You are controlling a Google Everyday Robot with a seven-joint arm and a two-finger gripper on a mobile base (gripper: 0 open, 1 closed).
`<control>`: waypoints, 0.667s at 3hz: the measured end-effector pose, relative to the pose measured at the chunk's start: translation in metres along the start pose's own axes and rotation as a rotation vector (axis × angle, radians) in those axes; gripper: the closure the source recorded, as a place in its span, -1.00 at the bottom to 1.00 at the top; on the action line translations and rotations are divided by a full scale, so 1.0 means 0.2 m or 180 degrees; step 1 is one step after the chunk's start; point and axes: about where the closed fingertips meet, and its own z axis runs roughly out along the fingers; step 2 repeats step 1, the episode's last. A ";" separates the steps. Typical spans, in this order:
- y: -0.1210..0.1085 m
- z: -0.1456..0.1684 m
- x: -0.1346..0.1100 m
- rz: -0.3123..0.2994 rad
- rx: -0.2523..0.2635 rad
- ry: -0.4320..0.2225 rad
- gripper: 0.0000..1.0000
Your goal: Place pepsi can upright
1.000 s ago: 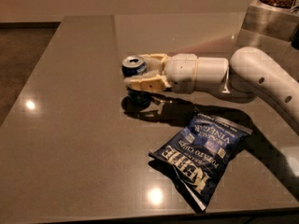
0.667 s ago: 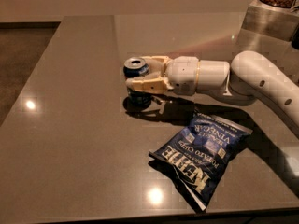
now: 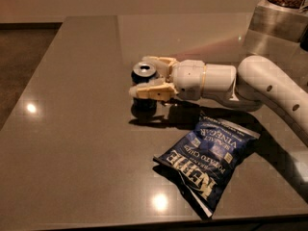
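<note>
The pepsi can (image 3: 143, 70) is a small dark can whose silver top faces up and towards the camera. It sits near the middle of the grey table (image 3: 77, 143). My gripper (image 3: 147, 78) reaches in from the right, with a cream finger on either side of the can, and is wide open. The can looks close to upright. Its lower body is dark and blends with its shadow on the table, so I cannot tell whether it touches the surface.
A blue chip bag (image 3: 204, 158) lies flat in front of the arm, near the table's front edge. A metal container (image 3: 276, 25) stands at the back right. The table's left edge drops off to a brown floor (image 3: 19, 61).
The gripper has opened wide, with the can still between its fingers. The chip bag has not moved.
</note>
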 end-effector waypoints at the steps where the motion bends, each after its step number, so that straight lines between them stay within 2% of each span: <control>1: 0.00 0.00 0.00 -0.0001 -0.0005 0.0000 -1.00; 2: 0.00 0.00 0.00 -0.0001 -0.0005 0.0000 -1.00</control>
